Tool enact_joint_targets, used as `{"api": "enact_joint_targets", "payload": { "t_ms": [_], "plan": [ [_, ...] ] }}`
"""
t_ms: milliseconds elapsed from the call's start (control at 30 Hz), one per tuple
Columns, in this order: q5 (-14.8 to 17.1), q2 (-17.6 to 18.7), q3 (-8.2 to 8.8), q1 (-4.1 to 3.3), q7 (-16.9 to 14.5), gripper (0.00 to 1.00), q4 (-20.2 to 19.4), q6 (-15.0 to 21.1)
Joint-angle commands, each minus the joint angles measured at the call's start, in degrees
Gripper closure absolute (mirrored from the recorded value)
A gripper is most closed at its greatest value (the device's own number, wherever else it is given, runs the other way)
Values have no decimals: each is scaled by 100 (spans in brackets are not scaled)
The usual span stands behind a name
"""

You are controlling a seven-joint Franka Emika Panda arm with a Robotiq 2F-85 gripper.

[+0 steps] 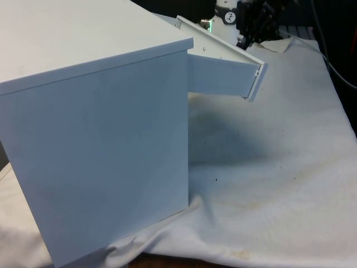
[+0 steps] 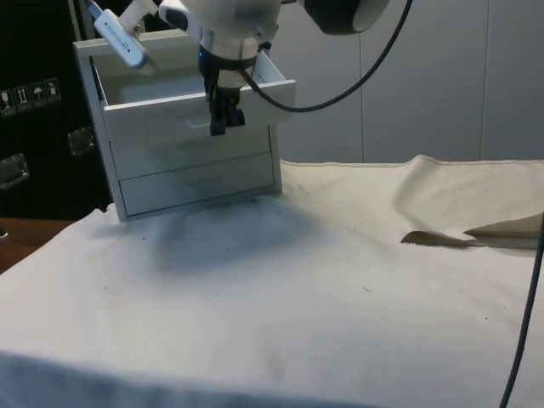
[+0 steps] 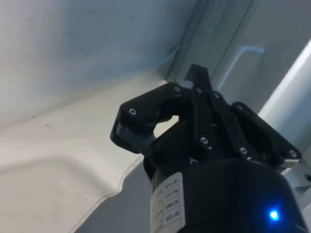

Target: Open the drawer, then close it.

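On the cloth (image 2: 340, 289): one white chest (image 2: 191, 127), top drawer (image 2: 187, 93) out.
Gripper (image 2: 223, 119) hung before the drawer front, fingers pinched together, gripping nothing; two lower drawers sat flush.

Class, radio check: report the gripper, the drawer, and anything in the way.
Gripper hanging in front of the top drawer, jaws state unclear. Drawer pulled out of the chest. Nothing in the way on the cloth.

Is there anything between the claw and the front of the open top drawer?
Nothing shows there. In the side view the claw hangs right at the pulled-out top drawer's front panel; whether it touches cannot be told.
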State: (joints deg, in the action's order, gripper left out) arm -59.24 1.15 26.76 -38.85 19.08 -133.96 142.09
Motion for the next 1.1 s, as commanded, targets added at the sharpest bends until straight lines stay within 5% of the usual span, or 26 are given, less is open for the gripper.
{"api": "enact_joint_targets", "payload": {
  "t_ms": [0, 500, 533, 800, 833, 867, 1067],
  "plan": [
    [-29, -6, 17, 0, 0, 100, 11, -6],
    [-441, 103, 315, 103, -46, 100, 201, 23],
    [-390, 69, 292, 69, -29, 100, 172, -34],
    [-470, 201, 527, 166, -223, 100, 338, 103],
    [-395, 178, 464, 97, -149, 100, 275, 29],
    [-464, 183, 550, 183, -258, 100, 350, 109],
    [-418, 132, 619, 195, -367, 100, 395, 115]
  ]
}}
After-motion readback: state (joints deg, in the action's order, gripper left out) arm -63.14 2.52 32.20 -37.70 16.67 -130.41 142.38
